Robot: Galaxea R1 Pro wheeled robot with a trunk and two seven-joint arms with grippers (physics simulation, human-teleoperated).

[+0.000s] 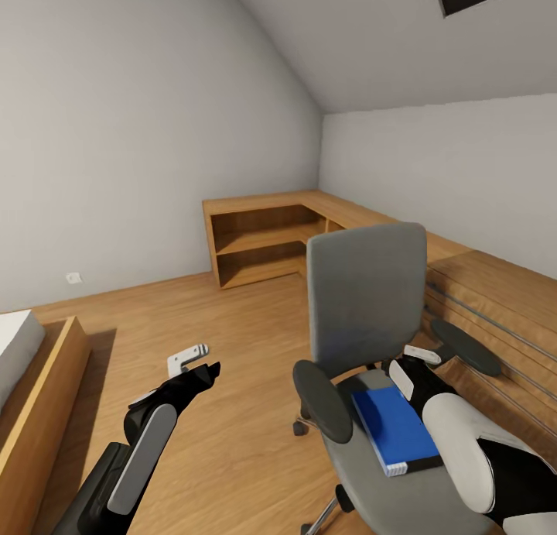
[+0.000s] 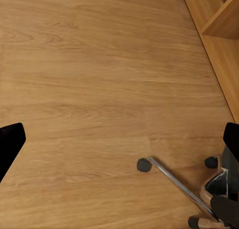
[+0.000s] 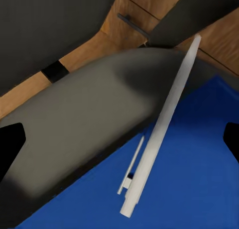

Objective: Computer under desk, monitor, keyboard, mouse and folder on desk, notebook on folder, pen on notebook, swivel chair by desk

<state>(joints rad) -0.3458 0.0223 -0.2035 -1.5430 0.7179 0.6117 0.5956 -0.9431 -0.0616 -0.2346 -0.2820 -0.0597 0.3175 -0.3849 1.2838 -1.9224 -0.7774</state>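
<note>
The right claw [image 1: 412, 367] hangs open just above the folder [image 1: 394, 430] on the swivel chair [image 1: 363, 303]. A white pen [image 3: 159, 129] lies on the folder between its fingers. The left claw [image 1: 189, 362] is open over the floor [image 2: 99, 89].

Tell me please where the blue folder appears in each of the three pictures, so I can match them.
Head view: the blue folder lies on the seat of the chair, lower right, beside the right gripper.
Left wrist view: the folder is not in it; there is floor and the chair's chrome base.
Right wrist view: the folder covers the lower right, with a white pen on it.
Shared landmark: the chair.
</note>
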